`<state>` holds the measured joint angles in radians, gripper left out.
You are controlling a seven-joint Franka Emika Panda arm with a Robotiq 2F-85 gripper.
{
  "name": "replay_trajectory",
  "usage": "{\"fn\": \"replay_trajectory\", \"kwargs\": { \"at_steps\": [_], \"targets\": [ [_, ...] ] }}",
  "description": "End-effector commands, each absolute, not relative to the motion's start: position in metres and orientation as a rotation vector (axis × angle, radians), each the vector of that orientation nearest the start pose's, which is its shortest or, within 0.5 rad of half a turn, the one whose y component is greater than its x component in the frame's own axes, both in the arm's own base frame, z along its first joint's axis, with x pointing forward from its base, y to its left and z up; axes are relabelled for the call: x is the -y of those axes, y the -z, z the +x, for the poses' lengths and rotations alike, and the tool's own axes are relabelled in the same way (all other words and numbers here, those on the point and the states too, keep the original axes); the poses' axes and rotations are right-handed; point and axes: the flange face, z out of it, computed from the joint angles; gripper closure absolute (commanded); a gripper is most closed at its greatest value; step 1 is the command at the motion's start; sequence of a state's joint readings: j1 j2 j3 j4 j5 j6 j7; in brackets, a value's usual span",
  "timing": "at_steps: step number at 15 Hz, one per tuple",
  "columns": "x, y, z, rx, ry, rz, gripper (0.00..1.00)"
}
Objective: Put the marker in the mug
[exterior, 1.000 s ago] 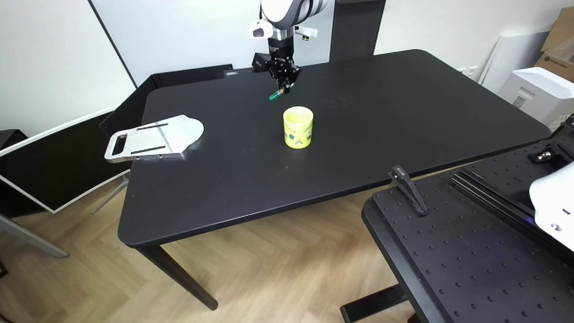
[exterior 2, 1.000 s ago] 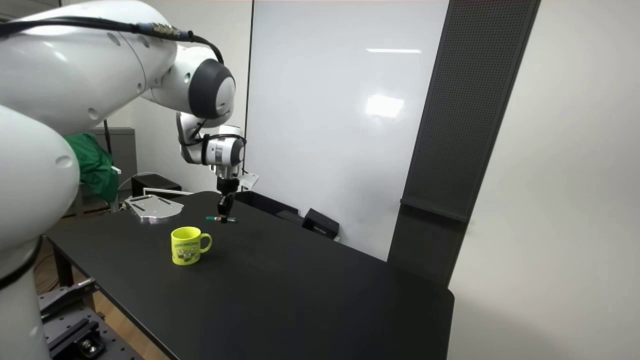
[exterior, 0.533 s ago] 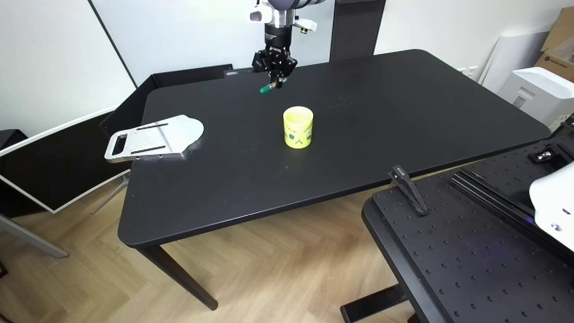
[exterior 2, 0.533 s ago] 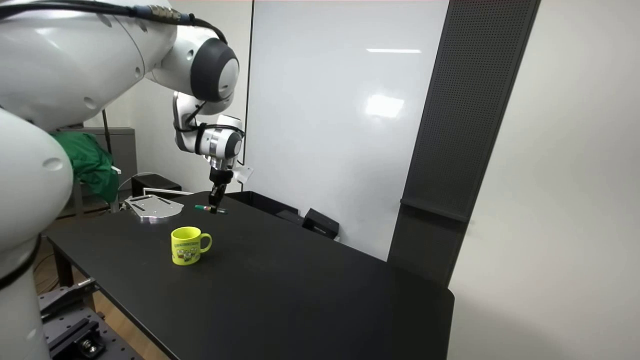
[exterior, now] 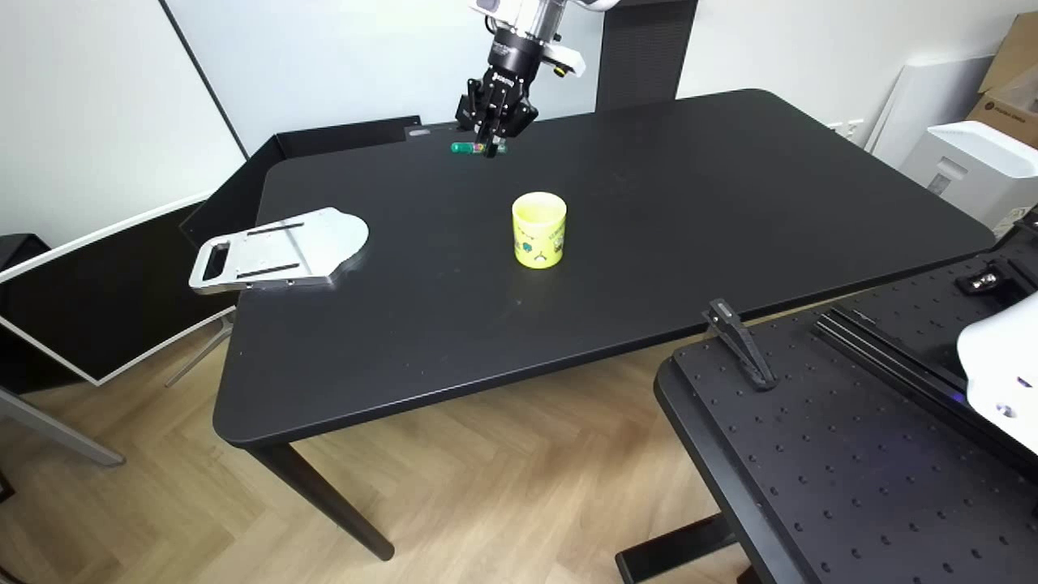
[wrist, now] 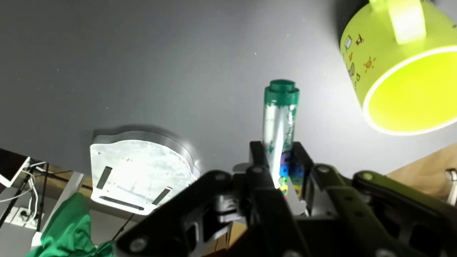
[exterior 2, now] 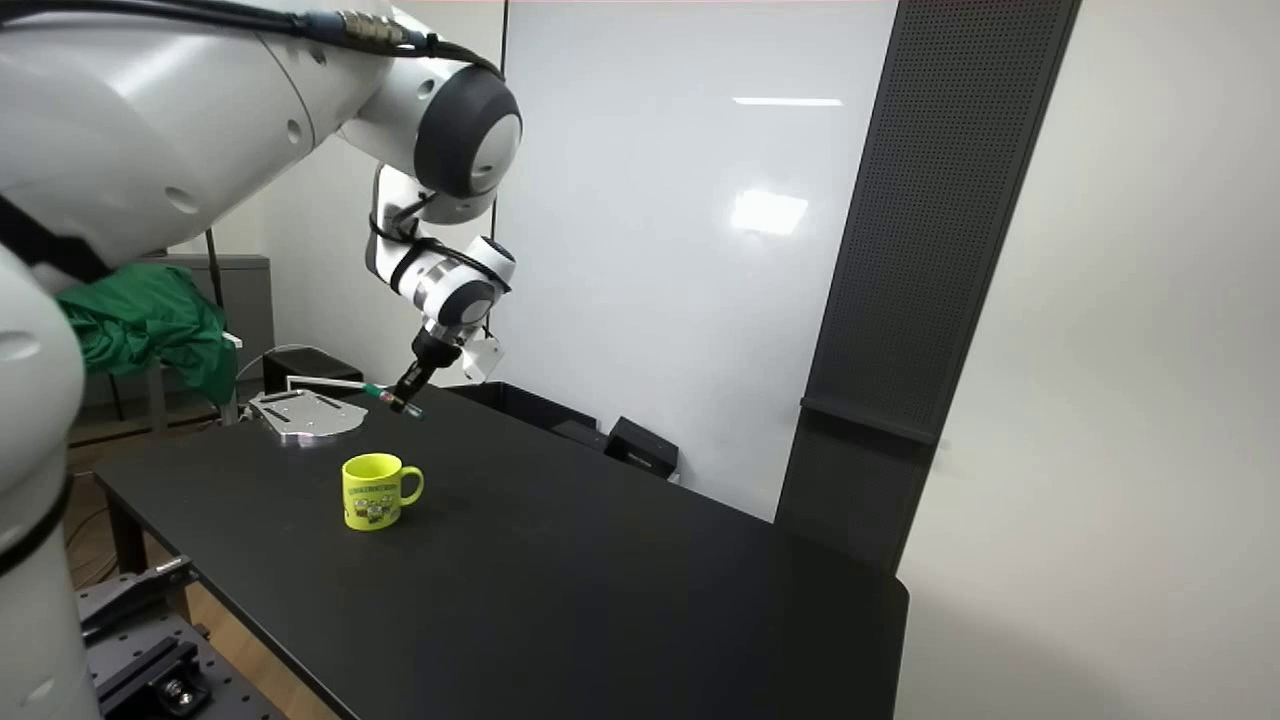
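Note:
The marker (wrist: 279, 121), with a green end and a clear, coloured body, is clamped between the fingers of my gripper (wrist: 278, 153) in the wrist view. Its green tip shows in both exterior views (exterior: 464, 148) (exterior 2: 375, 391). My gripper (exterior: 488, 144) is tilted and holds the marker above the far part of the table; it also shows tilted in an exterior view (exterior 2: 403, 392). The yellow mug (exterior: 538, 237) stands upright on the table, nearer that camera than the gripper. It also shows in an exterior view (exterior 2: 372, 497) and in the wrist view (wrist: 375, 76), apart from the marker.
A flat silver-grey plate (exterior: 284, 247) lies at one table edge, also in the wrist view (wrist: 139, 171). Black boxes (exterior 2: 640, 447) are by the whiteboard (exterior 2: 680, 200). The black table (exterior: 649, 203) carries the mug. A perforated side table (exterior: 851, 438) stands near.
The gripper has risen with the marker and moved away from the mug, toward the plate's side. It has gone from about upright to tilted, and the marker has turned with it. The mug has not moved.

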<state>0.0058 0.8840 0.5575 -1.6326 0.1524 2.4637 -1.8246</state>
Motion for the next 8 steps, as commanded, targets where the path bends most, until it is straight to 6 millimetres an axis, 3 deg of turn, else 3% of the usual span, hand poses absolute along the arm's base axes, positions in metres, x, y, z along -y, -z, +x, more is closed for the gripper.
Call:
{"fn": "replay_trajectory", "kwargs": {
  "at_steps": [1, 8],
  "targets": [
    [-0.310, -0.182, 0.588, -3.090, -0.759, 1.764, 0.95],
    [-0.288, -0.177, 0.553, -3.203, -0.914, 1.851, 0.95]
  ]
}}
